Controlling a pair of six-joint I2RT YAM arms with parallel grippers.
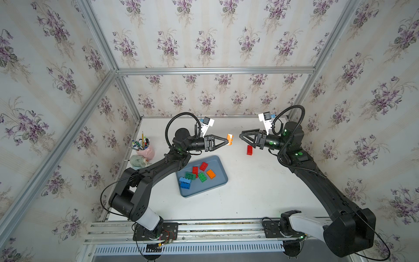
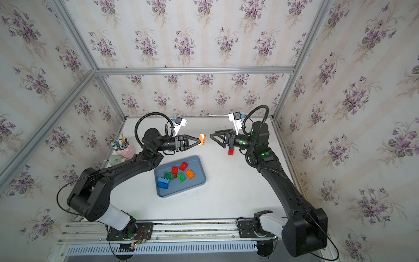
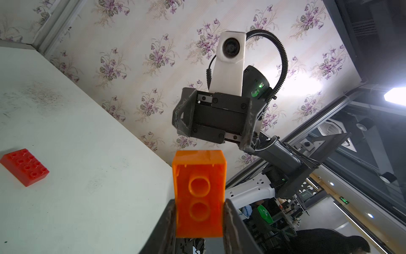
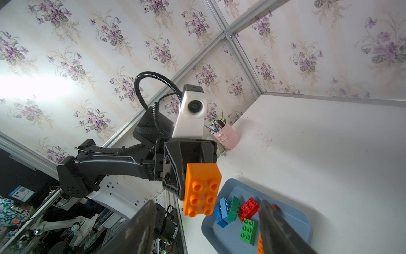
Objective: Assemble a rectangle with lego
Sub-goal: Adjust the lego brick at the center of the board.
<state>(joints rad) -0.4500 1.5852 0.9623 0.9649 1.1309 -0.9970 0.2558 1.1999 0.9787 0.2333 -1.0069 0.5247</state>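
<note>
Currently, item one: orange brick, pinched aloft by my left fingers, studs toward the spread, empty right fingers, I judge for a handover. Item two: red brick, loose on the worktop, a little right of centre. Remainder: mixed bricks in the near tray.

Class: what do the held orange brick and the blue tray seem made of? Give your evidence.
The orange brick: likely hard moulded plastic, glossy; slightly translucent walls, crisp hollow tubes. The blue tray: probably plastic too, matte; smooth rounded rim, no shine.
</note>
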